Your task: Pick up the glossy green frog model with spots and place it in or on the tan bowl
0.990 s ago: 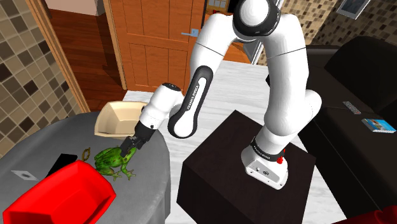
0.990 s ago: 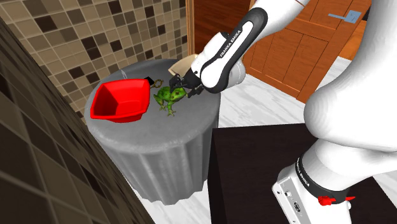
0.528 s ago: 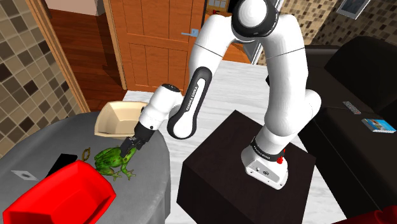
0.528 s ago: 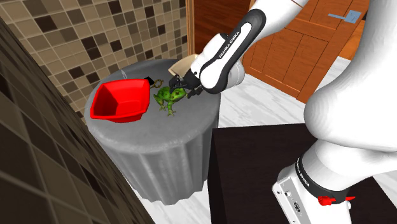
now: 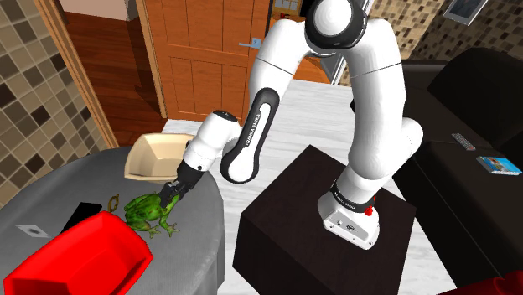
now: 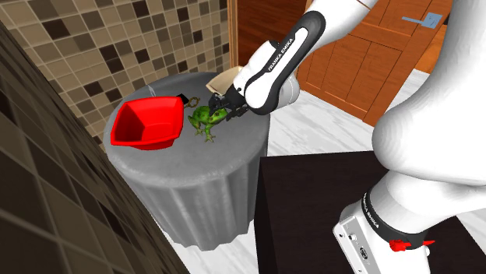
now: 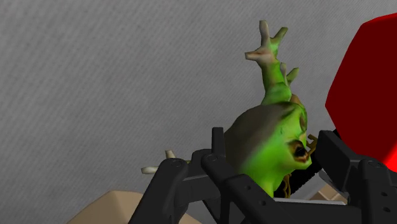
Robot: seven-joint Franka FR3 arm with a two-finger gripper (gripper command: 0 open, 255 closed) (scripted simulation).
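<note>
My fingers (image 7: 335, 156) grip the frog (image 7: 273, 143) by its head. Best I lift clear of the tabletop (image 5: 197, 243), then carry toward the bowl (image 5: 155, 155) at twelve o'clock.

Glossy green spotted frog (image 5: 149, 211), sat on grey table (image 5: 199, 245), tan sq. bowl (image 5: 155, 157) near, upright

Small downward creep of the gripper (image 5: 170, 198) over the last second. Forearm (image 6: 272, 58) likewise a touch lower. No shift of the green frog (image 5: 147, 211) clamped in the jaws, on the table (image 5: 197, 251).
</note>
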